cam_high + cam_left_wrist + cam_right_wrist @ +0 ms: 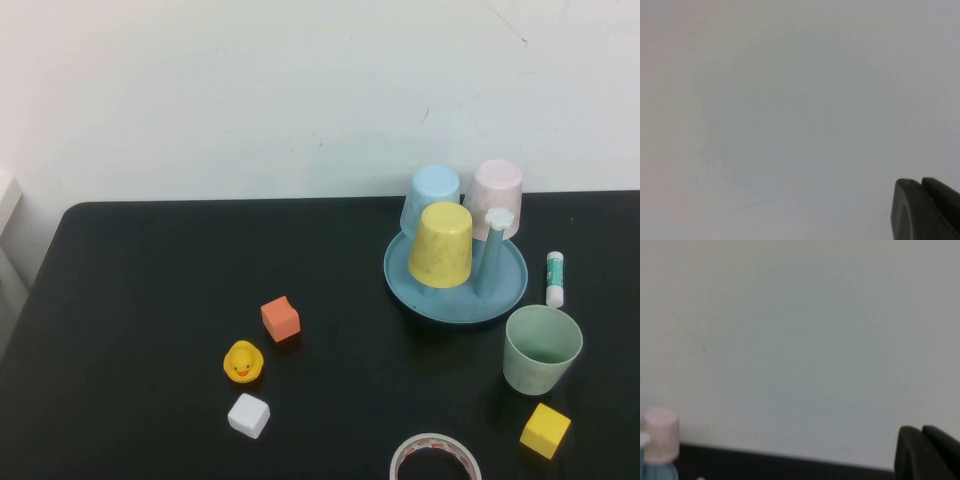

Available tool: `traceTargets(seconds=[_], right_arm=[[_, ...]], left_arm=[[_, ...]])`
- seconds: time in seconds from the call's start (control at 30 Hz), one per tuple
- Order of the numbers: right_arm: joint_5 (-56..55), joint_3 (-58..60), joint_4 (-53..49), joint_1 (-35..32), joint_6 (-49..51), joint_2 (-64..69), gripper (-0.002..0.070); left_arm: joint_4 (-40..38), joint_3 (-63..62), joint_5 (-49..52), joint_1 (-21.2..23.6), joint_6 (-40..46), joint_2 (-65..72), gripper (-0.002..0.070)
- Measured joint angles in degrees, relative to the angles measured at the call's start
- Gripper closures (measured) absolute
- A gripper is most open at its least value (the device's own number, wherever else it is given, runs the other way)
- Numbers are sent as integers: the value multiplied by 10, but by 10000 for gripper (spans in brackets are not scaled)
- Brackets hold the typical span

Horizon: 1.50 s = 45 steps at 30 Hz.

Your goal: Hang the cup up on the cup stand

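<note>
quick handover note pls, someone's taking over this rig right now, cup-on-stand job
Left gripper: shut, holding nothing, raised off the table and facing the wall.
Right gripper: shut, holding nothing, also raised, facing the wall.
Mint-green cup: upright, mouth up, on the table just right-front of the cup stand.
Stand: yellow cup, light blue cup and pink cup hang inverted; the white-capped peg is free.
Done: nothing yet.
Left: grasp the mint cup, invert it, hang it on the free peg.
</note>
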Motion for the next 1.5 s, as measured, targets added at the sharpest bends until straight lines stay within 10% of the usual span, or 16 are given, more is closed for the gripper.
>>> traceTargets(seconds=[0.37, 0.87, 1.2, 1.5], right_arm=[[209, -68, 215, 2, -177, 268, 678], [159, -102, 583, 5, -602, 582, 675], [157, -253, 634, 38, -702, 804, 287], [137, -362, 623, 49, -735, 973, 244]], left_arm=[[-8, -7, 164, 0, 5, 13, 676], [-54, 92, 184, 0, -37, 17, 676], [-114, 92, 180, 0, -45, 17, 676], [-108, 92, 180, 0, -45, 17, 676]])
